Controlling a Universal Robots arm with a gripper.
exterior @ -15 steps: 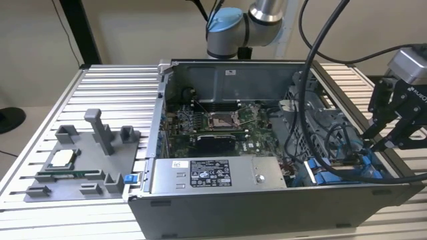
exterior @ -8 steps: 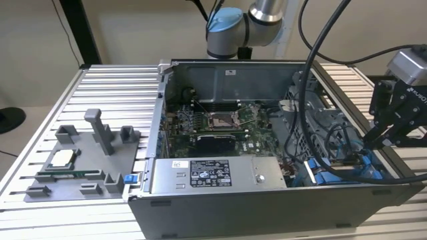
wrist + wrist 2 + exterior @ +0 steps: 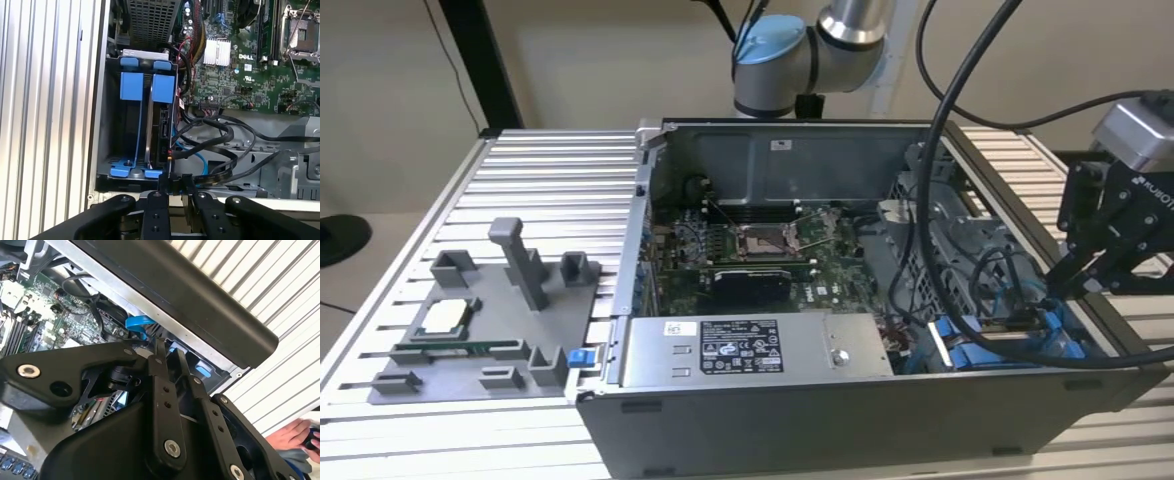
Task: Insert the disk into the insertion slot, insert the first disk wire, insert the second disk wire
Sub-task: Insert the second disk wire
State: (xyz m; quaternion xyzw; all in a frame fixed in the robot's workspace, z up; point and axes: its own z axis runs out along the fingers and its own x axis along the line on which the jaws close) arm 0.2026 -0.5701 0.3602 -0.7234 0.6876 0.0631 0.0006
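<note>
1. The disk is seen seated on edge in the insertion slot, at the near corner of the computer case on the exterior view's right.
2. In the first wrist view its long axis is seen to run straight toward the gripper. The gripper is placed just beside the end of the disk that is turned toward it, above the case rim.
3. Black wires and a thin blue wire are looped just beside the disk on its motherboard side (whether either is plugged in cannot be told).
4. How far the gripper is open, and whether anything is held in it, cannot be told.
</note>
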